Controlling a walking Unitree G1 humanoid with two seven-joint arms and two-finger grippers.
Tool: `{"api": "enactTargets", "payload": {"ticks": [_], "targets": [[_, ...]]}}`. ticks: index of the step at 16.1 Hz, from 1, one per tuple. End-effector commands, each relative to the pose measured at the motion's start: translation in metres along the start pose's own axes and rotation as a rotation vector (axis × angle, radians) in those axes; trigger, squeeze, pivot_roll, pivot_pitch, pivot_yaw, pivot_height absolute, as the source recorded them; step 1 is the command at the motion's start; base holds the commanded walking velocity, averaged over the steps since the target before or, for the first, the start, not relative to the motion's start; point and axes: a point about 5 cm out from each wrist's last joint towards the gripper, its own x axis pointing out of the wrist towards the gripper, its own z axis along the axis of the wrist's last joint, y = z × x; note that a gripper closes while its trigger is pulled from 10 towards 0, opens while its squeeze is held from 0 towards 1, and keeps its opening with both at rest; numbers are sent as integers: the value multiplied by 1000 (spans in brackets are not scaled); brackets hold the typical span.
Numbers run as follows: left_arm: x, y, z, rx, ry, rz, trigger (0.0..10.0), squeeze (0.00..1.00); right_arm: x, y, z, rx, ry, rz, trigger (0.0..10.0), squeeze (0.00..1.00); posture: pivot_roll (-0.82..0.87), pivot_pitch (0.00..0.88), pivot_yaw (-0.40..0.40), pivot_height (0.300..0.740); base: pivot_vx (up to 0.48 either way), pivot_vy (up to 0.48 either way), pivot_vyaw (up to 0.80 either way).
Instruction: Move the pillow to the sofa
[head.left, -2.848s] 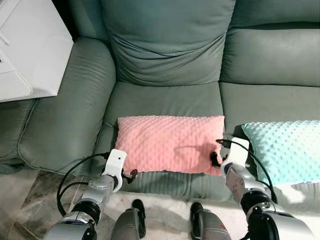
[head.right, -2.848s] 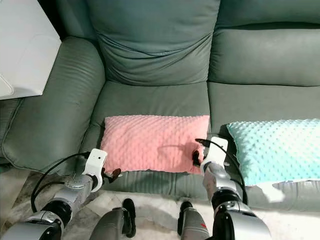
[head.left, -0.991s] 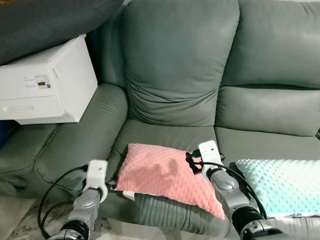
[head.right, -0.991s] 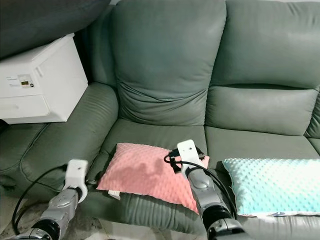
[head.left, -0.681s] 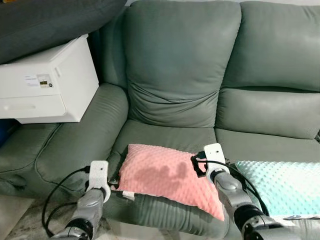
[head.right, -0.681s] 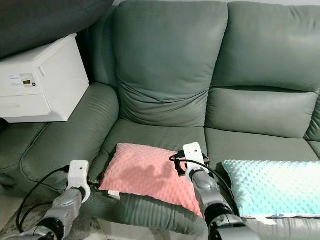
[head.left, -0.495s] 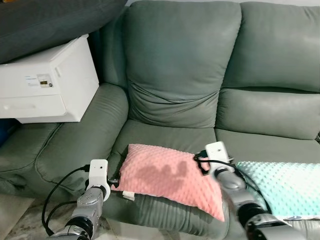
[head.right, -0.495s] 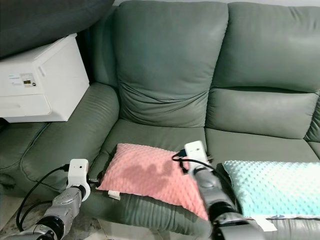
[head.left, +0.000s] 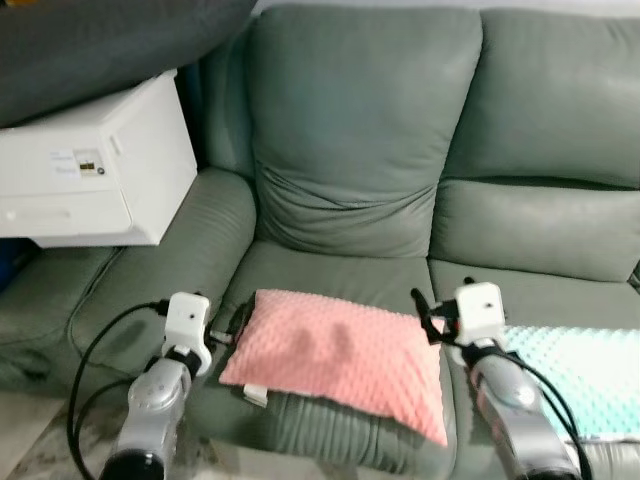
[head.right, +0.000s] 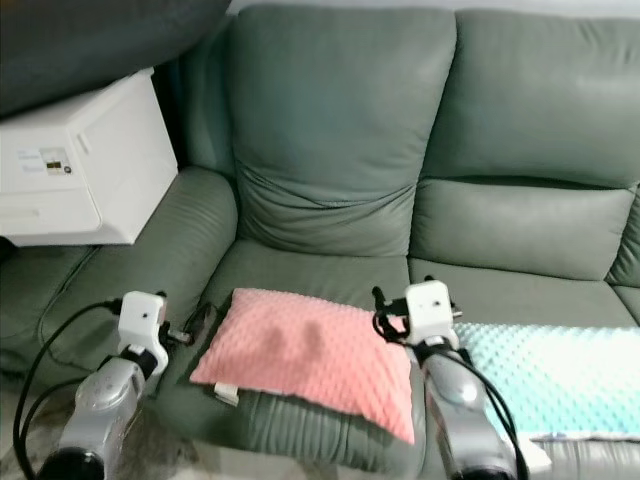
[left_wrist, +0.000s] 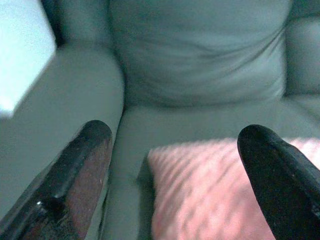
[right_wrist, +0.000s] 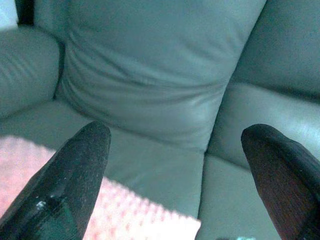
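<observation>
Your left end effector (head.left: 222, 335) sits just off the pink pillow's left edge and your right end effector (head.left: 422, 322) just off its upper right corner; both have their fingers spread wide with nothing between them, as each wrist view shows. The pink pillow (head.left: 335, 358) lies flat on the sofa (head.left: 350, 180) seat, its front corner overhanging the cushion edge beside a teal pillow (head.left: 585, 368); the move looks essentially done, and you have only to pull the arms clear.
</observation>
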Motion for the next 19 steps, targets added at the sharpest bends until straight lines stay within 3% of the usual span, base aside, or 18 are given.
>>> {"api": "enactTargets", "payload": {"ticks": [1, 3, 4, 7, 12, 19], "targets": [[0, -4, 16, 10, -69, -10, 10000, 0, -1, 2, 13, 2, -36, 16, 10000, 0, -31, 0, 42, 740, 0, 0, 0], [-8, -5, 20, -13, -97, 41, 10000, 0, -6, 1, 15, 37, -28, -20, 10000, 0, -21, 0, 36, 740, 0, 0, 0], [-20, -5, 14, -30, -80, 81, 10000, 0, -15, 3, 12, 56, -4, -43, 10000, 0, -14, 0, 28, 740, 0, 0, 0], [-31, -5, 7, -51, -22, 111, 10000, 0, -24, 3, 9, 133, 40, -91, 10000, 0, -21, 0, 30, 740, 0, 0, 0], [-15, -5, 28, -74, -33, 112, 10000, 0, -26, 8, 15, 141, 84, -59, 10000, 0, -35, 0, 32, 740, 0, 0, 0], [-21, -9, 25, -98, 18, 102, 10000, 0, -34, 11, 14, 151, 134, -58, 10000, 0, -47, 0, 38, 740, 0, 0, -770]]}}
